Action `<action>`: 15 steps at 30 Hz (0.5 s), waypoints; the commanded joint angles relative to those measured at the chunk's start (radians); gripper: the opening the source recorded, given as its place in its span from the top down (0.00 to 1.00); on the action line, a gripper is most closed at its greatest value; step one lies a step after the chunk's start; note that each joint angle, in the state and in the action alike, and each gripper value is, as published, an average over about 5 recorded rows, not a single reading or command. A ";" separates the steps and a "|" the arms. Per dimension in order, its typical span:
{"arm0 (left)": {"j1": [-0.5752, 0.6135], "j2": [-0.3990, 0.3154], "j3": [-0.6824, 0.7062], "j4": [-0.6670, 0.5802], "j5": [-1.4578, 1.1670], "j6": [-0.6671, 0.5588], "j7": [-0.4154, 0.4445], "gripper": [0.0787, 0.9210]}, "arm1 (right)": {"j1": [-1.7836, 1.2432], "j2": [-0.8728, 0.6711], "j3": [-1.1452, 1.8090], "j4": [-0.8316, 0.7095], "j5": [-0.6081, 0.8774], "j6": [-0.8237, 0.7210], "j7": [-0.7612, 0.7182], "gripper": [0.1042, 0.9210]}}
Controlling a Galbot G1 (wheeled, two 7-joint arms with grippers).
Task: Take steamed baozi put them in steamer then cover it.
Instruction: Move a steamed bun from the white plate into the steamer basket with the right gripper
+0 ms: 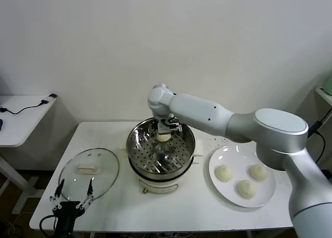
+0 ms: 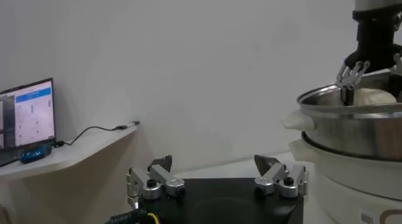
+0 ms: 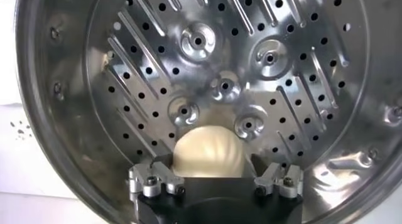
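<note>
The steamer [image 1: 136, 144] stands mid-table on its cream pot base. My right gripper [image 1: 165, 130] reaches down into its far side. In the right wrist view the right gripper [image 3: 207, 161] is open, its fingers standing wide on either side of one baozi [image 3: 208, 150] that rests on the perforated floor of the steamer [image 3: 50, 68]. Three more baozi [image 1: 246, 189] lie on the white plate [image 1: 234, 159]. The glass cover [image 1: 104, 181] lies flat on the table to the left. My left gripper [image 1: 71, 194] is open and empty near the table's front left corner.
A small white side table [image 1: 21, 119] with a cable stands off to the left, with a monitor [image 2: 28, 115] on it. In the left wrist view the steamer [image 2: 352, 128] and my right gripper [image 2: 367, 74] show beyond the open left gripper [image 2: 213, 165].
</note>
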 commanded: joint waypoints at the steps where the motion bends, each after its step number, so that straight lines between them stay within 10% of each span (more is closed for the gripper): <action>1: 0.002 -0.002 0.001 -0.002 0.001 -0.001 0.000 0.12 | 0.024 -0.010 0.008 0.010 0.053 0.008 -0.026 0.12; 15: 0.008 0.004 -0.001 -0.020 0.001 0.007 0.000 0.12 | 0.419 -0.309 -0.251 0.202 0.762 -0.315 -0.003 0.12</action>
